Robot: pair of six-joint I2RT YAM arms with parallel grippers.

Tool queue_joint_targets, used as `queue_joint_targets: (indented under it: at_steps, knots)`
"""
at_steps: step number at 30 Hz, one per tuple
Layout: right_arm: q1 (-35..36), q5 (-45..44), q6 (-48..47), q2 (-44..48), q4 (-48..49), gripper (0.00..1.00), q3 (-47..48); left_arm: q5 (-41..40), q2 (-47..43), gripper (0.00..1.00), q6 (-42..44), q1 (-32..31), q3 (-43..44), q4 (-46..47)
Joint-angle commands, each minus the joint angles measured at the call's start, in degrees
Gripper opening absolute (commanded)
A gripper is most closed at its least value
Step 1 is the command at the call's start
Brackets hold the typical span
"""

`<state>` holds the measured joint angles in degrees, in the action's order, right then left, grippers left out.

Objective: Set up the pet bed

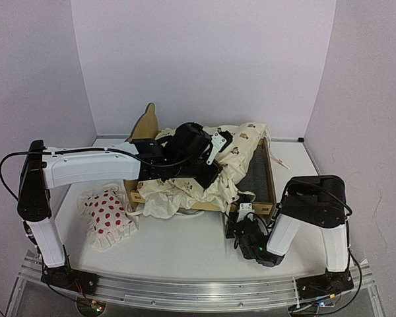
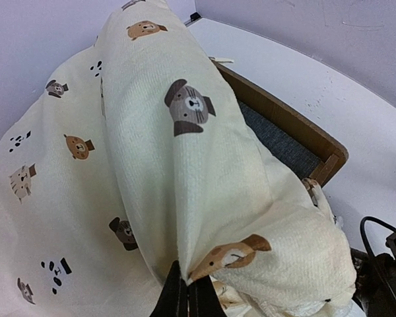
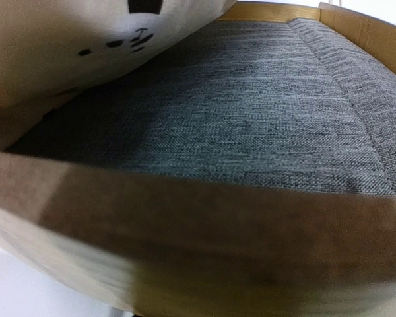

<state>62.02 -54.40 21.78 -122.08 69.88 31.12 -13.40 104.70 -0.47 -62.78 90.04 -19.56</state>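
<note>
Pet bed (image 1: 271,187) is set mid-table (image 1: 185,254), left half covered by quilt (image 1: 185,191). Quilt fold is pinched tight by left gripper (image 2: 187,296). Right gripper (image 1: 243,209) is held by the bed's near rail; its jaw gap cannot be told.

Left end effector (image 2: 187,285) clamped, right arm (image 1: 311,205) folded low

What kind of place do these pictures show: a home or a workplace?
Probably a robot test station, not a home: a left arm and a right arm bolted to a metal rail at the edge of a white table, bare pale walls, and only a pet bed, quilt and pillow as props.
</note>
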Motion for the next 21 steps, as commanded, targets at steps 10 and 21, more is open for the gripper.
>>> queue_joint_targets:
  at_steps: [10, 21]
  knots:
    - [-0.38, 6.5, -0.57, 5.5, 3.16, 0.0, -6.87, -1.8, 0.5, 0.0, -0.03, 0.47, 1.95, -0.83]
    - [-0.39, 21.02, -4.59, 16.65, 2.95, 0.0, -17.5, -0.47, 0.92, 0.0, -0.28, 0.49, 0.91, 1.24]
